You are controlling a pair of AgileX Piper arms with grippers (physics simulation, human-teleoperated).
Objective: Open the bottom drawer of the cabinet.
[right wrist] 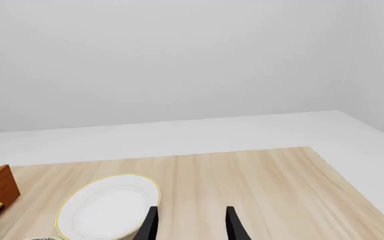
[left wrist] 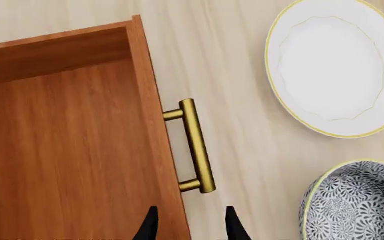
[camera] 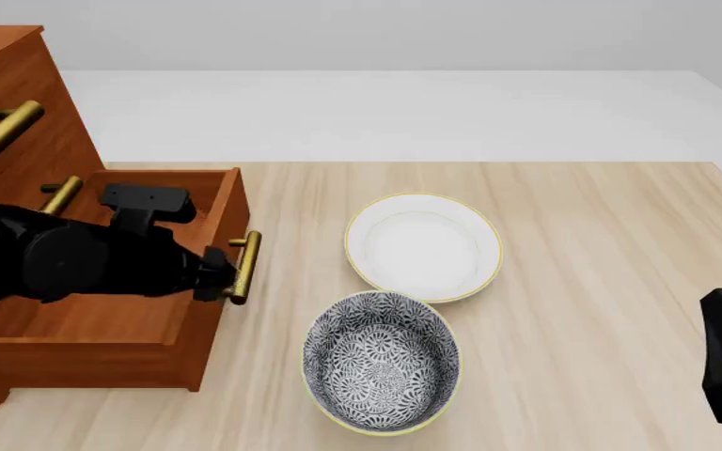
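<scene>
1. The bottom drawer [camera: 110, 324] stood pulled well out of the cabinet [camera: 10, 103], its bare wooden floor open to the front view, so I judged the opening itself as good as done.
2. My left gripper [left wrist: 188, 225] hung above the drawer's front edge with its fingers spread and nothing between them; the brass handle [left wrist: 195, 145] lay just ahead of the tips, apart from them.
3. From the front view the left arm's dark bulk stood just left of that handle, so contact there was hard to rule out, though the wrist view showed a clear gap.
4. My right gripper [right wrist: 188, 225] was parked far off over bare table [right wrist: 265, 185], fingers apart and holding nothing.
5. The white plate [camera: 424, 246] and the patterned bowl [camera: 383, 362] sat beside the drawer front, clear of it.
6. What remained, as I read it, was only drawing the left arm away.
</scene>
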